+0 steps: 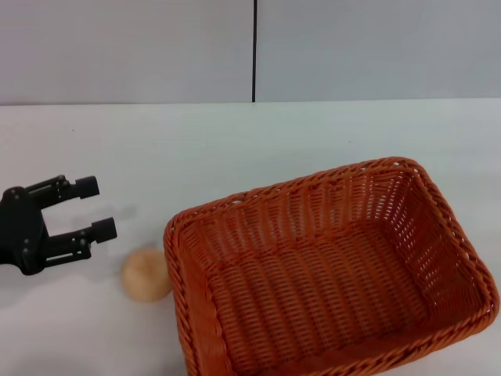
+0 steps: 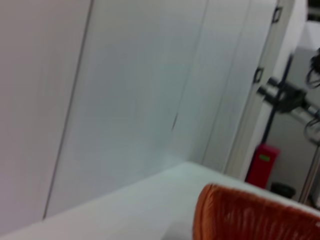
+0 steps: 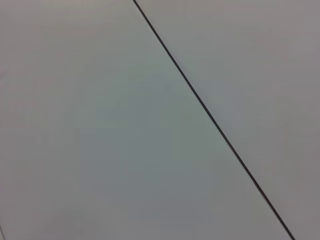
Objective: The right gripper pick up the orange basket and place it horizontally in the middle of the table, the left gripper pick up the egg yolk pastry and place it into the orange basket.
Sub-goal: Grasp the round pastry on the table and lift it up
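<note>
On the white surface (image 1: 235, 149) in the head view, the basket (image 1: 329, 274) lies at the near right, its long side running roughly across but skewed, its near rim cut by the picture's lower edge. The pastry (image 1: 145, 273) sits on the surface just beside the basket's left rim, outside it. The left end effector (image 1: 95, 208) hovers near the left edge, its two fingers spread and pointing right, apart from the pastry and a little behind it. Bare surface stretches from the basket back to the grey wall (image 1: 125, 47).

In the left wrist view, a corner of the basket (image 2: 250, 215) shows blurred over the surface, with the wall behind.

The right wrist view shows only grey wall (image 3: 100, 125) with a dark seam; the right end effector is out of sight.
</note>
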`<state>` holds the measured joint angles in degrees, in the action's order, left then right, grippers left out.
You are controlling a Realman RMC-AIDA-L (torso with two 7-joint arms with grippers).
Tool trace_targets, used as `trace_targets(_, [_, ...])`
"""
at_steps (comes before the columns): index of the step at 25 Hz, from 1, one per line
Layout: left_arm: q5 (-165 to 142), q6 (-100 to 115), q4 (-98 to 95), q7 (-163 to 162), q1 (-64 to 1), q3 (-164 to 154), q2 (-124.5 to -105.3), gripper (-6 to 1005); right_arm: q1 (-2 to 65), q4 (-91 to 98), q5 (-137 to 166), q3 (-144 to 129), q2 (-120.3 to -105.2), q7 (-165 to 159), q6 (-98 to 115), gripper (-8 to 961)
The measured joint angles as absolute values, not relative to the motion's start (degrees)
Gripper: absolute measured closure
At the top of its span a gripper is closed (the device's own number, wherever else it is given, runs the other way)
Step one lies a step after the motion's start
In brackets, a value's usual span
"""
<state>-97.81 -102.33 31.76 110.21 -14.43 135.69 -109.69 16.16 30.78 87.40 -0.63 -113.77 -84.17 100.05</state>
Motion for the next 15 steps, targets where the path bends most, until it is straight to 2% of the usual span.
trace_targets(15, [-107.7, -93.1, 31.3, 109.4, -14.6, 135.6, -110.99, 202, 17.4, 29.9, 87.4, -1.1, -113.82, -84.1, 100.3, 373])
